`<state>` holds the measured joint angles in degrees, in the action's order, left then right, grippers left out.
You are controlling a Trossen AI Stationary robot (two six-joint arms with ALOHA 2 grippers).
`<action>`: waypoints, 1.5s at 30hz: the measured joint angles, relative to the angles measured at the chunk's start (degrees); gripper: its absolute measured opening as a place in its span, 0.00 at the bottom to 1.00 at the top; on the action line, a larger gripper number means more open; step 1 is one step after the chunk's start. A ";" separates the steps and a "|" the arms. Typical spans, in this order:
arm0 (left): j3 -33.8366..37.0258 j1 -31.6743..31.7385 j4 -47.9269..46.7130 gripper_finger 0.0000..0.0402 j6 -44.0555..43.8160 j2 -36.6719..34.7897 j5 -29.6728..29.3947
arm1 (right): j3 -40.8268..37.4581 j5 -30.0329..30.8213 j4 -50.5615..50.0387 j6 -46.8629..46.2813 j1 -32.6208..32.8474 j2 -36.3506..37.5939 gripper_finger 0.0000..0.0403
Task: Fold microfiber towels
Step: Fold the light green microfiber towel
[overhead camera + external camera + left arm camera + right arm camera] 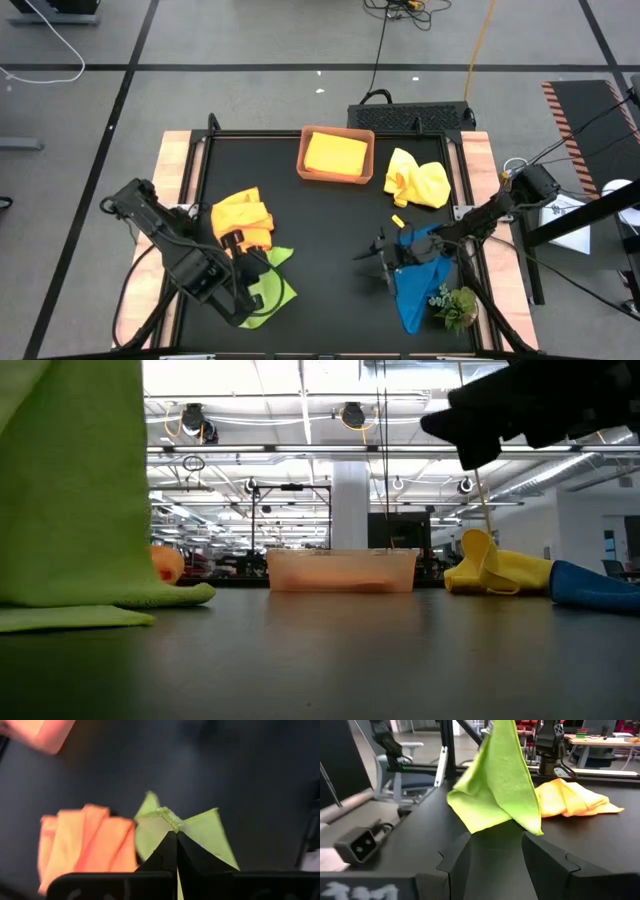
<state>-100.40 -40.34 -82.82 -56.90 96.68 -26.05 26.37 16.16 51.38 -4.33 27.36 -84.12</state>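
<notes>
While left pincer (176,836) pinches lime towel (200,832), tray (305,160) holds yellow towel (335,154).

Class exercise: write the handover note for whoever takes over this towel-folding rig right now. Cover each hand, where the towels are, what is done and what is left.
Left hand: shut on the lime green towel, lifted by an edge, the rest draping to the table.
Right hand: open, empty, above the blue towel.
Orange towel: bunched beside the green one.
One yellow towel: folded in the tray. Other yellow towel: crumpled beside the tray.
Done: one yellow folded.
Left: green, orange, blue, second yellow.
</notes>
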 joint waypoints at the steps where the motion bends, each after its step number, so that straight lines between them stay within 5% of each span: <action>1: 0.06 0.22 1.40 0.00 1.26 0.00 -0.01 | 0.30 -0.04 -0.76 0.30 -0.26 0.00 0.42; 13: 0.11 -0.28 28.36 0.00 21.71 2.65 2.48 | 2.39 -14.31 5.92 2.93 -6.00 -10.66 0.43; 25: 0.15 -0.69 28.72 0.00 19.52 5.60 6.06 | 20.54 -17.65 -6.48 12.03 -10.01 -28.15 0.51; 34: 0.15 -1.79 27.18 0.00 18.87 5.79 5.19 | 19.54 -16.19 -11.57 13.86 -10.06 -29.29 0.65; 45: 0.15 -1.75 27.25 0.00 18.17 5.79 5.04 | 18.99 -13.11 -11.16 17.88 -11.21 -29.33 0.51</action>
<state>-100.25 -42.09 -55.57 -38.73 102.48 -21.02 45.36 3.05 40.22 13.55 16.15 -113.45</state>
